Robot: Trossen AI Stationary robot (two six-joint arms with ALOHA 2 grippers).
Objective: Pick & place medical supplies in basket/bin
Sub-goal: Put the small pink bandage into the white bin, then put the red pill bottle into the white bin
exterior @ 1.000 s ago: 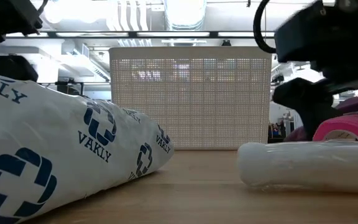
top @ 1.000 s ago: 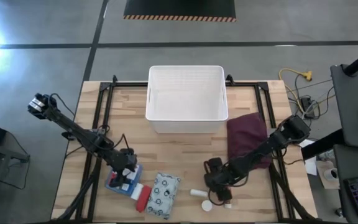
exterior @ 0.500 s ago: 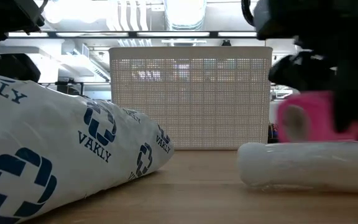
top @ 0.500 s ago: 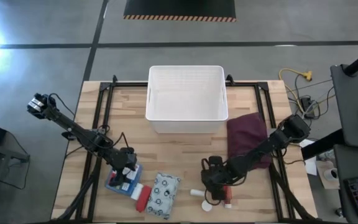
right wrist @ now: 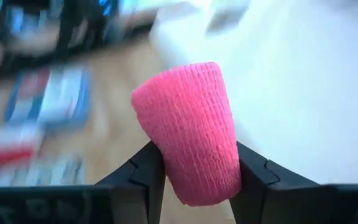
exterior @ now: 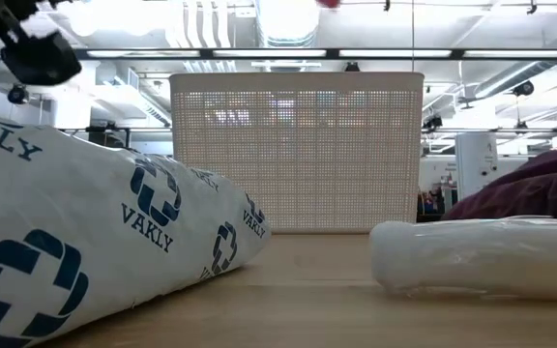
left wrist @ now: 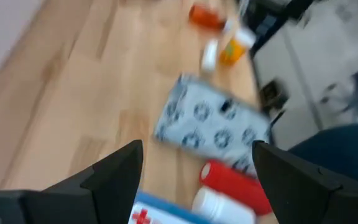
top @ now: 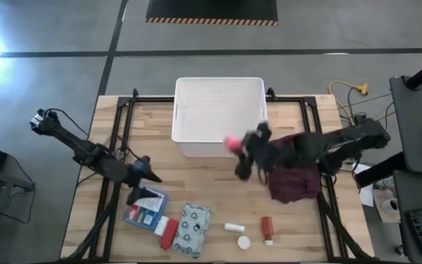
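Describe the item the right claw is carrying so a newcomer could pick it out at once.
Start at the white bin at the table's far middle. At its front right corner, the right claw grips a small pink bandage roll. It is the only pink item and the only one lifted off the table.

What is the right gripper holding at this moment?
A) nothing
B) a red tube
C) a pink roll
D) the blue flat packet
C: the right wrist view shows the pink roll clamped between the jaws of the right gripper, and the high view shows it at the near edge of the white tub.
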